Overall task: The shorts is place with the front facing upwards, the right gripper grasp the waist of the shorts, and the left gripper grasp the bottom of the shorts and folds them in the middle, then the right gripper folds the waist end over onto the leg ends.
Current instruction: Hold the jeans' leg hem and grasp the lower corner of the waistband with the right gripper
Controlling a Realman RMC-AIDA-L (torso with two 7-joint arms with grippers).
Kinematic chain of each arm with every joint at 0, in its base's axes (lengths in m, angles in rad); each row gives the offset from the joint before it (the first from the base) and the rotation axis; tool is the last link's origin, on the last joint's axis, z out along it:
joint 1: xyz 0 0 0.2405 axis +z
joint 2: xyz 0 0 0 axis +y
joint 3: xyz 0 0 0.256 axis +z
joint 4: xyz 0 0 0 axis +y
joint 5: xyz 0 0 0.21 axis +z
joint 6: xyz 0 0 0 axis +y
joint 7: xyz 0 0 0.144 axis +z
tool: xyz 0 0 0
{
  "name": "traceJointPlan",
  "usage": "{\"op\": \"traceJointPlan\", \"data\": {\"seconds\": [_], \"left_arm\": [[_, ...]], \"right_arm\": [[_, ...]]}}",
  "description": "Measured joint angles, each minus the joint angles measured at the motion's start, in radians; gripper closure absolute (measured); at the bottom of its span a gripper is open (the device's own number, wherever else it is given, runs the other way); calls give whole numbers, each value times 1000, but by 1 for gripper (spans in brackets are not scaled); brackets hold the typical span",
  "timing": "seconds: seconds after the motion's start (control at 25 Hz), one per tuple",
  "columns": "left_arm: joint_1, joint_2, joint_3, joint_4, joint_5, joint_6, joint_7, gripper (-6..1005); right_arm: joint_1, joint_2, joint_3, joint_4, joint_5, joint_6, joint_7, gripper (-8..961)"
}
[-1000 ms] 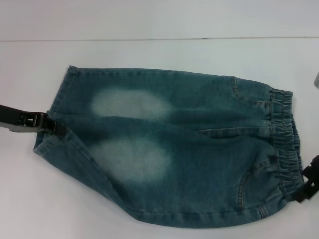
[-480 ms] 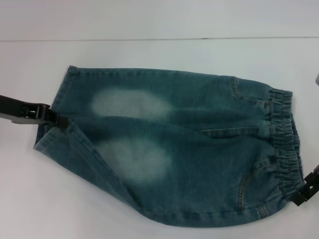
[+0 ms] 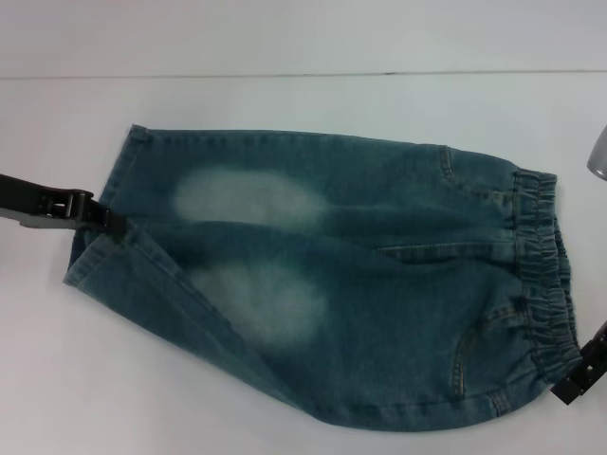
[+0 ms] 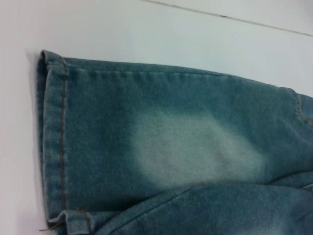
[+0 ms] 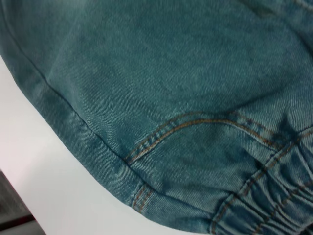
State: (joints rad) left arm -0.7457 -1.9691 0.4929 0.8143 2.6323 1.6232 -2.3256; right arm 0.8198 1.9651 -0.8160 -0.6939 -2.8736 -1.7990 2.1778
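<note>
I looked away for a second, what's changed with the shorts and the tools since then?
The right tool slid nearer along the waist of the shorts. The left tool rose slightly at the bottom of the shorts, folding the near leg farther. The shorts otherwise lie unchanged.

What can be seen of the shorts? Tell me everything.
The shorts are blue-green denim with two pale faded oval patches, orange-tan stitching and curved pocket seams. They lie on the white table, gathered elastic waist toward the right gripper, hemmed leg ends at the left gripper. The near leg's edge is lifted, folding inward.
</note>
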Motion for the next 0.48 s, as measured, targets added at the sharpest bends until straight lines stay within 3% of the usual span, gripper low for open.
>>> {"op": "traceJointPlan", "data": {"seconds": [0.48], "left_arm": [[-3,0,3,-3,0,-10,0,967]], "right_arm": [[14,-1,-46,4,0,-1,-1,-3]]}}
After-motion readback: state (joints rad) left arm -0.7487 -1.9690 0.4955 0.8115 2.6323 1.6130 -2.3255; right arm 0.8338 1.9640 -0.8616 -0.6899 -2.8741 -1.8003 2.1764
